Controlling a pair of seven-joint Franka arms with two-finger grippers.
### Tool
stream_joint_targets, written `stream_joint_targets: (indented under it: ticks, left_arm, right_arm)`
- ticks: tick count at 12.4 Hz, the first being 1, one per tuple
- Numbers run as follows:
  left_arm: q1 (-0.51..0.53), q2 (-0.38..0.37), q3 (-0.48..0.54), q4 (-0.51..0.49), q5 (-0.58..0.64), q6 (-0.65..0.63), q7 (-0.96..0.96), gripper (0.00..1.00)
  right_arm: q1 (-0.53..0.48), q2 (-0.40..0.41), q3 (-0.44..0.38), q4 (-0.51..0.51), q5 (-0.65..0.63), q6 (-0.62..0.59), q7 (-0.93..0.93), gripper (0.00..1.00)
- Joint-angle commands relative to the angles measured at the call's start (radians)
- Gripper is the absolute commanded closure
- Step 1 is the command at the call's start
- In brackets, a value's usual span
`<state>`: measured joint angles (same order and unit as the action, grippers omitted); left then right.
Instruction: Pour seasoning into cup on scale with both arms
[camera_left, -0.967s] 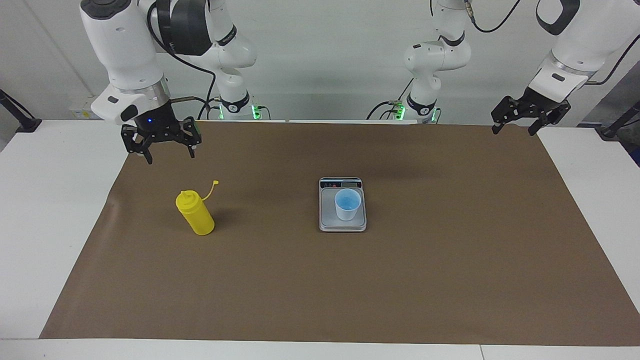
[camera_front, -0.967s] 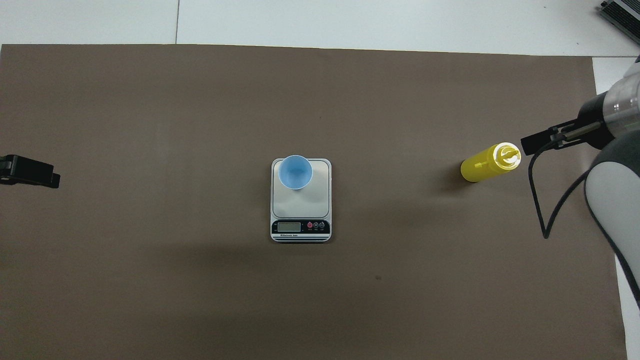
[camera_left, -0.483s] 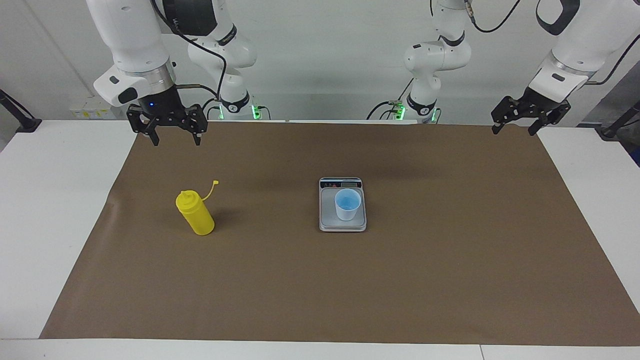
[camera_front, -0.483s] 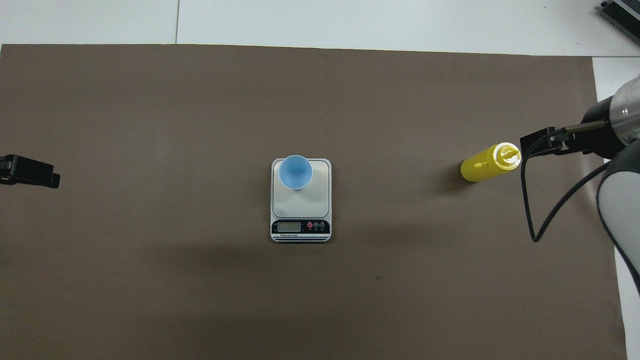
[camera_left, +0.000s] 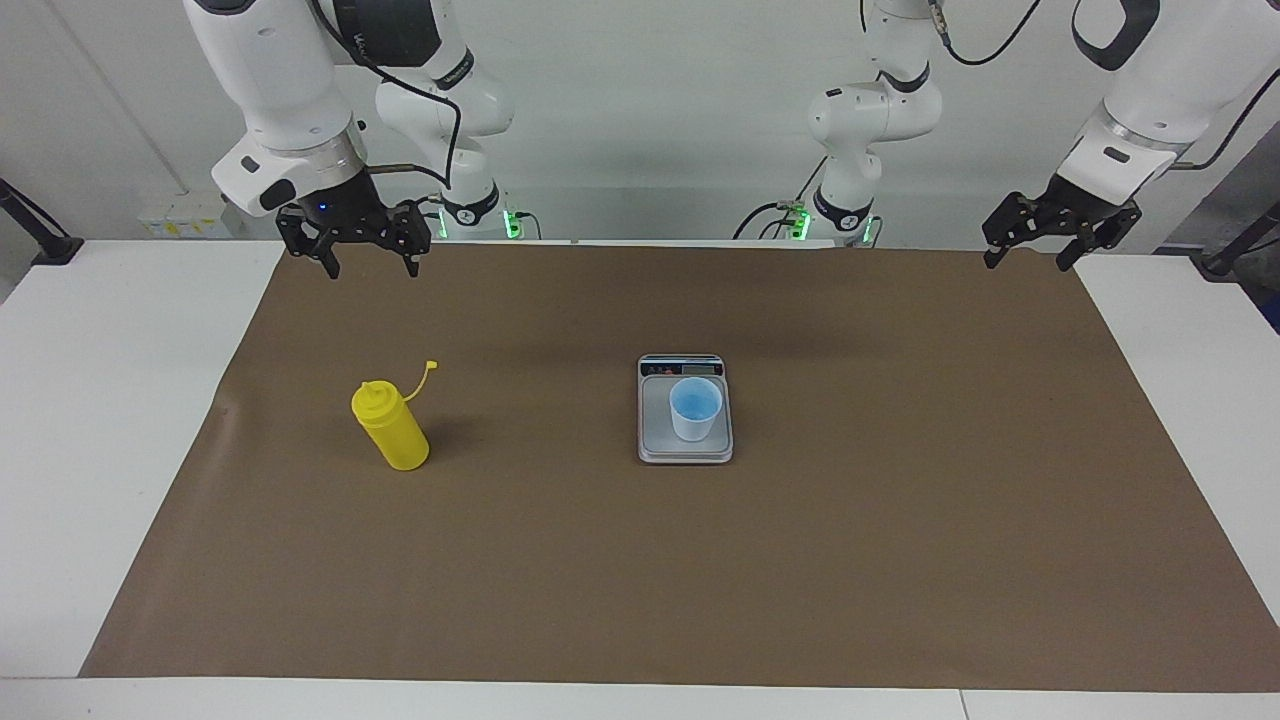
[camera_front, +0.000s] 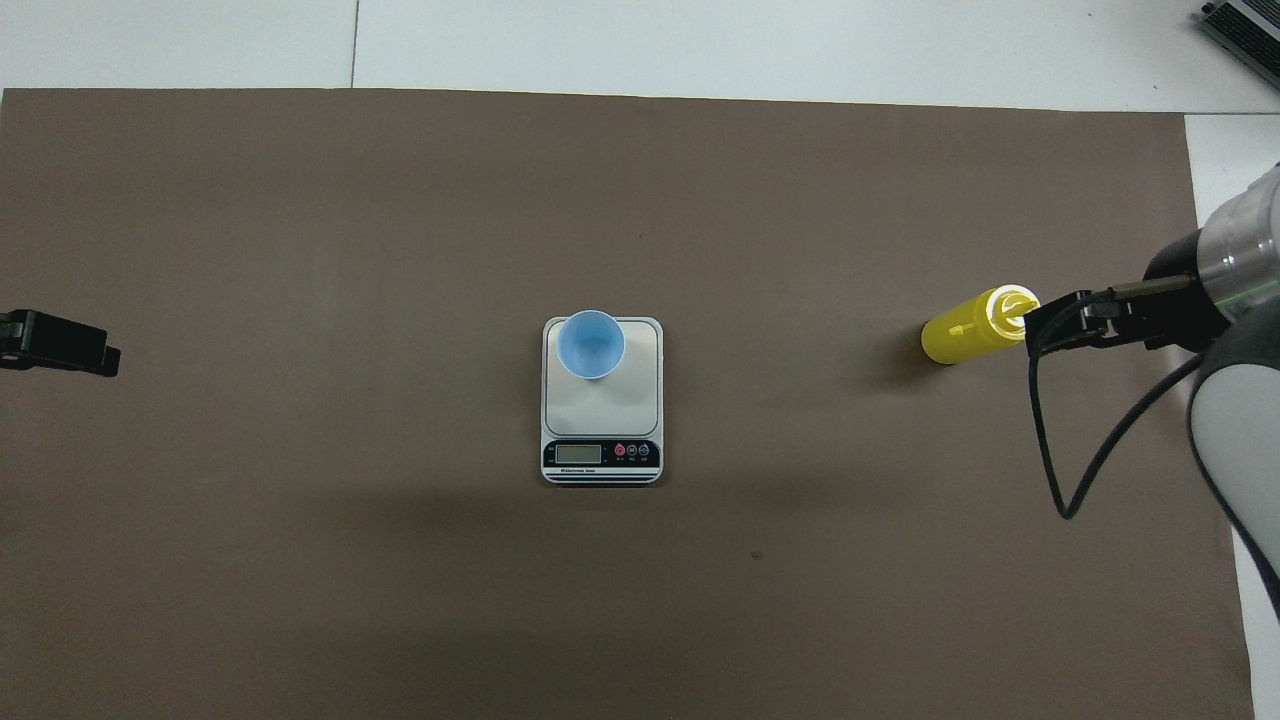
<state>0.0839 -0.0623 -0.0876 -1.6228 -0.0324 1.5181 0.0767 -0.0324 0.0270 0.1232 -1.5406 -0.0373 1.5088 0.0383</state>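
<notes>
Seasoning bottle (camera_left: 391, 427) is standing upright on brown mat (camera_left: 700, 560), apart from cup (camera_left: 695, 408) sitting on scale (camera_left: 685, 449). Right gripper (camera_left: 368, 268) is hanging spread above the mat, empty; left gripper (camera_left: 1030, 255), apparently spread, is waiting. Overhead, the scale's display is showing.

right gripper (camera_left: 368, 262) raised, pointing down, fingers spread, empty; left gripper (camera_left: 1033, 250) raised, pointing down, fingers apart, empty, left arm waiting at its end of the table
</notes>
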Motion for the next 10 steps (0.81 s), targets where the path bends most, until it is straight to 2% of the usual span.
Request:
stream_joint_targets:
  ticks: [1, 7, 10]
  left_arm:
    - [-0.001, -0.014, 0.002, -0.017, -0.001, -0.003, -0.011, 0.0]
    - [-0.001, -0.014, 0.002, -0.017, -0.001, -0.003, -0.011, 0.0]
    - [-0.001, -0.014, 0.002, -0.017, -0.001, -0.003, -0.011, 0.0]
  right_arm:
    - [-0.011, -0.073, 0.01, -0.128, 0.019, 0.08, 0.023, 0.0]
    - [-0.012, -0.122, 0.01, -0.248, 0.019, 0.183, 0.022, 0.0]
    - [-0.012, -0.122, 0.01, -0.242, 0.019, 0.182, 0.0, 0.0]
